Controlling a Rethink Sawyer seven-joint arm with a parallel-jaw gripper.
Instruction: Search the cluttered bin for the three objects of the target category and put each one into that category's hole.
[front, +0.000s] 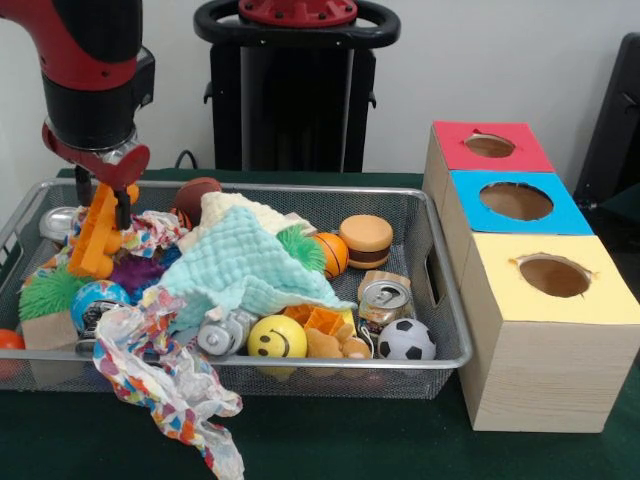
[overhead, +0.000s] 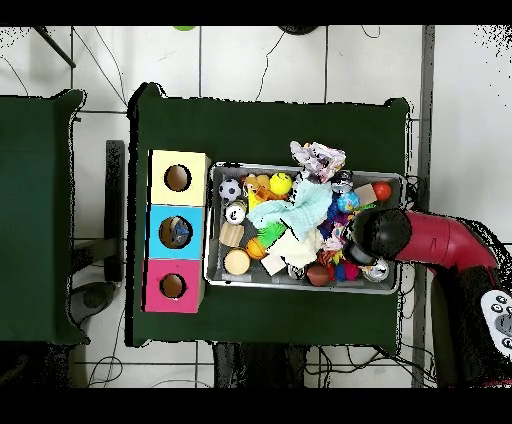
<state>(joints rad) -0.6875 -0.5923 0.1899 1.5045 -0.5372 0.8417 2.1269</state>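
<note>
Front view, left to right: gripper (front: 103, 195) at the bin's (front: 440, 300) left end, clamped on an orange toy (front: 100, 238); cloth (front: 245, 262), smiley ball (front: 276, 337), can (front: 384, 300), soccer ball (front: 407, 340); red (front: 489, 146), blue (front: 517, 201) and yellow (front: 553, 276) holes.

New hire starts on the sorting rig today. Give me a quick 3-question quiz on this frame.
1. True or false: the gripper is over the boxes.
2. Which box is nearest the camera in the front view: A red, B blue, C yellow?
3. Fill in: the smiley ball is ____ in colour.

Key: 1 false, it is at the orange toy in the wire bin. 2 C, the yellow box. 3 yellow.
</note>
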